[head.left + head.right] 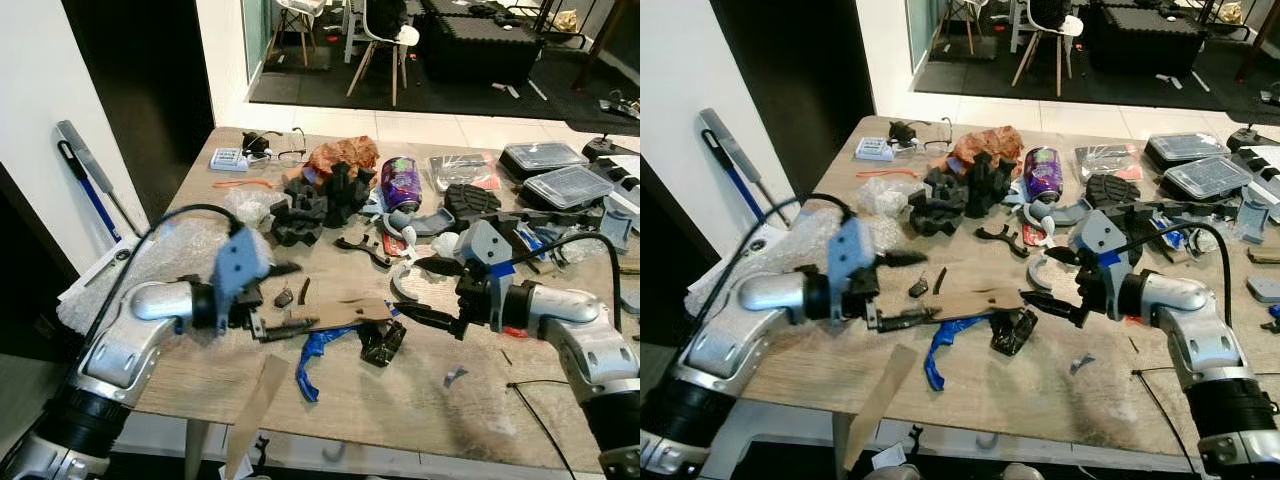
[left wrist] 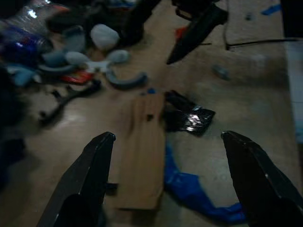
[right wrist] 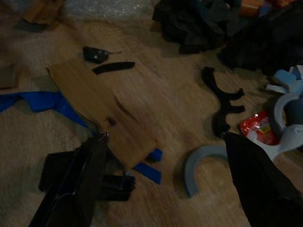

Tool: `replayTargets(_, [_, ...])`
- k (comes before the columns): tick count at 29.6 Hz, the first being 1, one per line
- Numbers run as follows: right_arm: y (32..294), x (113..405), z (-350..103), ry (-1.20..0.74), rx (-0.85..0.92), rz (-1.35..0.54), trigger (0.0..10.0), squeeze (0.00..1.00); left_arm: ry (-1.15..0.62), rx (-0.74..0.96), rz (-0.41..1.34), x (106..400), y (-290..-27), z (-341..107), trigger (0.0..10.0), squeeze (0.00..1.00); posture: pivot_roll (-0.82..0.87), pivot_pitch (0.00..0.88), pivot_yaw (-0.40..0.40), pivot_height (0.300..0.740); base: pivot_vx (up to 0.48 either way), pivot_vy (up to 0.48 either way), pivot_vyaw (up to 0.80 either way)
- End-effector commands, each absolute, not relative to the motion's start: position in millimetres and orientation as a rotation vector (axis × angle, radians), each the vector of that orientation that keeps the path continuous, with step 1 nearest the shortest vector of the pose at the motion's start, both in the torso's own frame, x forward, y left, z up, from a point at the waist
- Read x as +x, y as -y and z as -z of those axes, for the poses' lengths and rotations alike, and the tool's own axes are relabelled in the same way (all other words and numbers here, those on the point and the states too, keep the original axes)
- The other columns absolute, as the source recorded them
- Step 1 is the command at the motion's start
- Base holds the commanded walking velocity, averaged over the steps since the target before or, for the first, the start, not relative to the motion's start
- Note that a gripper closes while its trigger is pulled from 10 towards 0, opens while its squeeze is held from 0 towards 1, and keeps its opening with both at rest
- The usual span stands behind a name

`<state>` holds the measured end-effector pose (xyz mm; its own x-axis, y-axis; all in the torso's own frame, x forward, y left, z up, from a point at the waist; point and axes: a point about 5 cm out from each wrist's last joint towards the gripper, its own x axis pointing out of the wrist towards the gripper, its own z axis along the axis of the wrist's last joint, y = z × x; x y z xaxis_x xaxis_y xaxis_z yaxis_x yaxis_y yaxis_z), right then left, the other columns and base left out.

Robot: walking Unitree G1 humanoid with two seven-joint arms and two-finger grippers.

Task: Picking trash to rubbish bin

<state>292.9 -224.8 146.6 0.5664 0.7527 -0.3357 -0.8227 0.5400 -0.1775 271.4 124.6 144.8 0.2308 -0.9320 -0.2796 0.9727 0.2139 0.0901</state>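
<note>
Both pincers, left gripper [image 1: 268,300] and right gripper [image 1: 428,292], gaping wide, holding nothing, are flanking centre-frame cardboard strip [image 1: 345,313]. Judged step: approaching; next, closing on it.

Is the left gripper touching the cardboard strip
Cannot tell. In the left wrist view the open left gripper straddles the cardboard strip, but blur and darkness hide any contact.

Both eye views are evenly bright and sharp, with soft shadows on the table [image 1: 420,400] and a dark doorway at eleven o'clock, while both wrist views are dim, soft and grainy
</note>
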Motion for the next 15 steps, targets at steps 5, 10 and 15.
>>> replayTargets(5, [229.4, 294.8, -150.3, -0.217, -0.351, -0.929, 10.0, 0.00, -0.208, 0.183, 1.312, 283.5, -109.8, -154.2, 10.0, 0.00, -0.03, 0.000, 0.008, 0.740, 0.000, 0.000, 0.00])
replayTargets(10, [228.7, 294.5, -150.3, -0.212, -0.356, -0.927, 10.0, 0.00, -0.285, 0.152, 1.188, 294.6, -103.6, -127.2, 10.0, 0.00, -0.04, 0.000, 0.012, 0.740, 0.000, 0.000, 0.00])
replayTargets(15, [226.0, 295.6, -151.4, -0.203, -0.363, -0.933, 10.0, 0.00, -0.294, 0.067, 1.179, 292.3, -101.2, -124.5, 10.0, 0.00, -0.03, 0.000, 0.013, 0.740, 0.000, 0.000, 0.00])
